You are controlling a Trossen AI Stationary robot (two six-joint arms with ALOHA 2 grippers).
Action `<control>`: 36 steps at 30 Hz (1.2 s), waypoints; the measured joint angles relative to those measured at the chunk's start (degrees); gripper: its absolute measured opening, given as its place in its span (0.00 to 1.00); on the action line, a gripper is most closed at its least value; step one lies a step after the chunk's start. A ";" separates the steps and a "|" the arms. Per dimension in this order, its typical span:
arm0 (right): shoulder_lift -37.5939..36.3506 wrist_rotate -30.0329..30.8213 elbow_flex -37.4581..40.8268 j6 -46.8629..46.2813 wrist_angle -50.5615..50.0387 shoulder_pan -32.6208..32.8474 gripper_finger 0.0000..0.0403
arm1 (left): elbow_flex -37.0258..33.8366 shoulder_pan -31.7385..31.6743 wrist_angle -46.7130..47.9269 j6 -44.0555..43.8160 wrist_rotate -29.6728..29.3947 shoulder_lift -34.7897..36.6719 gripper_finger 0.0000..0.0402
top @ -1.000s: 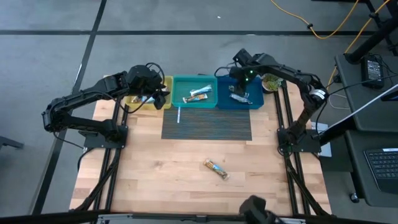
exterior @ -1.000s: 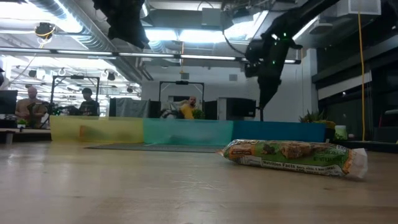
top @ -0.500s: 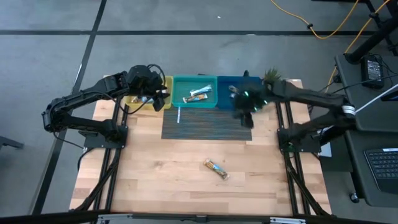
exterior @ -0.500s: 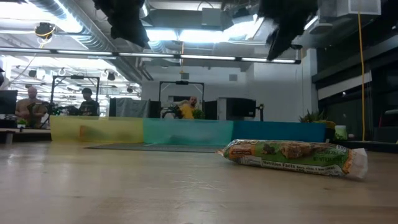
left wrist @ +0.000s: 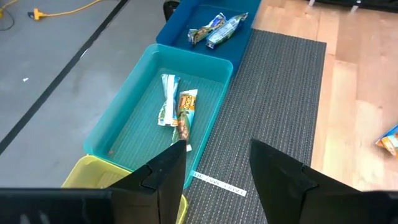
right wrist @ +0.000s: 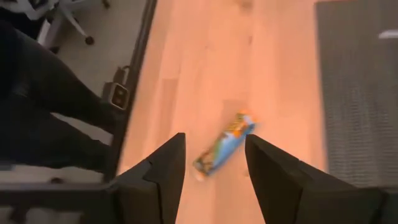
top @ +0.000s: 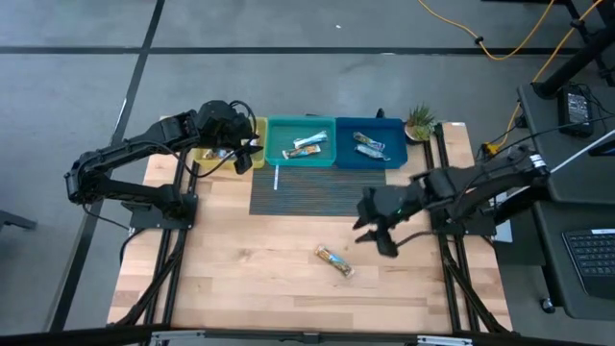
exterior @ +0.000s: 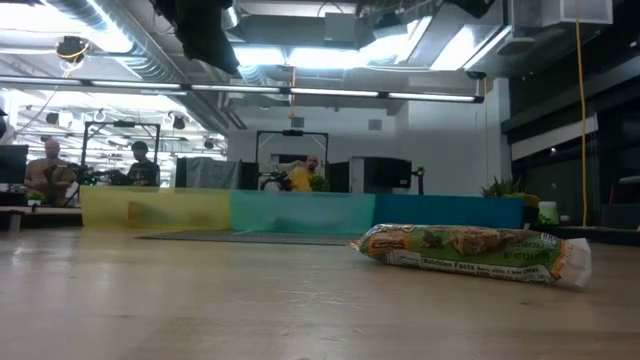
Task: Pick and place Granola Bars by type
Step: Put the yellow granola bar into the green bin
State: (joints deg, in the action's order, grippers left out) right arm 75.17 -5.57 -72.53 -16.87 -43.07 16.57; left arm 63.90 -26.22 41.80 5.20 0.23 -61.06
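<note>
One granola bar in a tan and orange wrapper lies flat on the bare wood, alone; it also shows in the low view. My right gripper hovers open just to its right, and in the right wrist view the bar lies on the table beyond the open fingers. More bars lie in the teal bin and the blue bin. My left gripper is open and holds nothing, raised above the yellow bin at the far left.
Yellow, teal and blue bins stand in a row at the far edge, behind a dark ribbed mat. A white strip lies at the mat's left edge. A small plant stands right of the blue bin. People sit in the room beyond.
My right gripper has swung from above the blue bin toward the table's near edge, across the mat, to a spot over the bare wood just right of the lone bar. It has passed out of the low view. The bar has not moved.
</note>
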 joint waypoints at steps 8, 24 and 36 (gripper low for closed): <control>12.82 1.99 -7.69 -6.35 -1.24 6.00 0.42 | 0.00 0.00 0.00 -0.37 -1.52 0.00 0.42; 27.92 7.26 -9.91 -24.40 -0.93 7.99 0.79 | 0.00 0.00 0.23 -4.67 -1.85 0.01 0.42; 40.05 9.39 -9.88 -35.36 -1.33 5.76 0.80 | 0.00 2.83 3.89 -6.42 -2.50 0.02 0.42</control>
State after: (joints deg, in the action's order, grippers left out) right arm 115.23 3.81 -82.41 -52.23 -44.40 22.33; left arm 63.90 -23.39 45.69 -1.22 -2.27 -61.04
